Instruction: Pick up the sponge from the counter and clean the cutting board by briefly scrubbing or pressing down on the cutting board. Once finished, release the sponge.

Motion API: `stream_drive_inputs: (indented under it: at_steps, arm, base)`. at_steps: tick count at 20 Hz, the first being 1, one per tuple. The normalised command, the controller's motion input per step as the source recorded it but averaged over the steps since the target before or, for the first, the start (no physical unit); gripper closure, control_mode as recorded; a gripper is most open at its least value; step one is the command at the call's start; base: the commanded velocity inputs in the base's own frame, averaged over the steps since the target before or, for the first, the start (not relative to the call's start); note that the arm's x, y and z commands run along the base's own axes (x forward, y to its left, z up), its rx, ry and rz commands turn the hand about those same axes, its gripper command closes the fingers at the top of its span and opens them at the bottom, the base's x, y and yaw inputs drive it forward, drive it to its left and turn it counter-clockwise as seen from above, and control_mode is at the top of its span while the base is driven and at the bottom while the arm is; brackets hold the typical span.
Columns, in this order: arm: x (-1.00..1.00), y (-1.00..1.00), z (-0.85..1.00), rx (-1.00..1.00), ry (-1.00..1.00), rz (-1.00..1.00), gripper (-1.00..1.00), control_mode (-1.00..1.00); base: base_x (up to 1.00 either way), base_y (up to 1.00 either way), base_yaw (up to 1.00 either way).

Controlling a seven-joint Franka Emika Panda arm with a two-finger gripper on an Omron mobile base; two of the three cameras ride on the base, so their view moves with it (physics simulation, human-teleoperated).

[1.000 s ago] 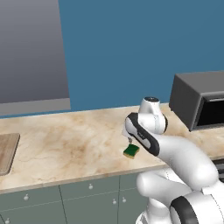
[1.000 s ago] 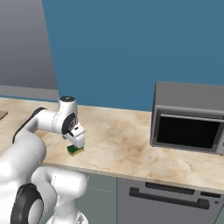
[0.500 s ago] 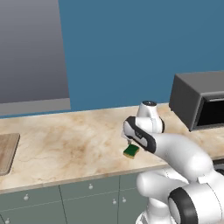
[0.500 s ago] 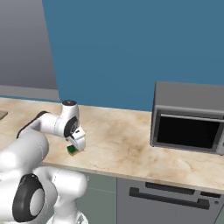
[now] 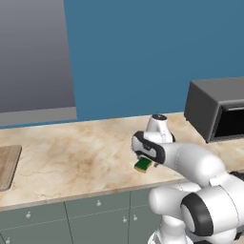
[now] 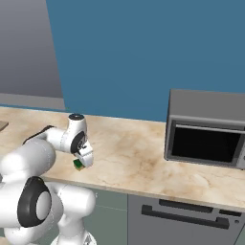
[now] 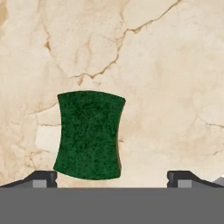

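The sponge [image 7: 89,133], dark green on top with a yellow layer below, lies flat on the beige marbled counter [image 5: 71,157] near its front edge. It also shows under the hand as the sponge [image 5: 142,165] and the sponge [image 6: 78,164]. My gripper [image 7: 113,177] hangs just above it, pointing down and open. Its two fingertips stand wide apart, and the sponge lies nearer the left fingertip [image 7: 43,177]. From the side my gripper [image 6: 85,159] sits low over the block. The wooden cutting board [image 5: 7,167] lies at the far left of the counter.
A dark grey microwave [image 5: 219,109] stands on the counter to the right, also seen as the microwave [image 6: 206,129]. Grey-green cabinet fronts [image 5: 71,214] run below the worktop. A blue wall rises behind, with a grey panel [image 5: 33,57] at the upper left.
The hand has come down a little closer to the sponge. The jaws have stayed open and the sponge has not moved.
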Motion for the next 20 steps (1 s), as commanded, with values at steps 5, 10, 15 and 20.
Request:
stream_drive_inputs:
  at_steps: [5, 10, 15, 20]
  arm:
    - [0.14, 0.06, -0.18, 0.0, 0.0, -0.04, -1.0, -1.0]
    - [0.08, 0.07, -0.17, 0.0, 0.0, -0.04, -1.0, -1.0]
    - [0.0, 0.08, -0.16, 0.0, 0.0, -0.02, -1.0, -1.0]
    - [0.0, 0.05, -0.2, 0.0, 0.0, -0.02, -1.0, -1.0]
  base:
    - [0.0, 0.0, 0.0]
    - [0.0, 0.0, 0.0]
    - [0.0, 0.0, 0.0]
    - [0.0, 0.0, 0.0]
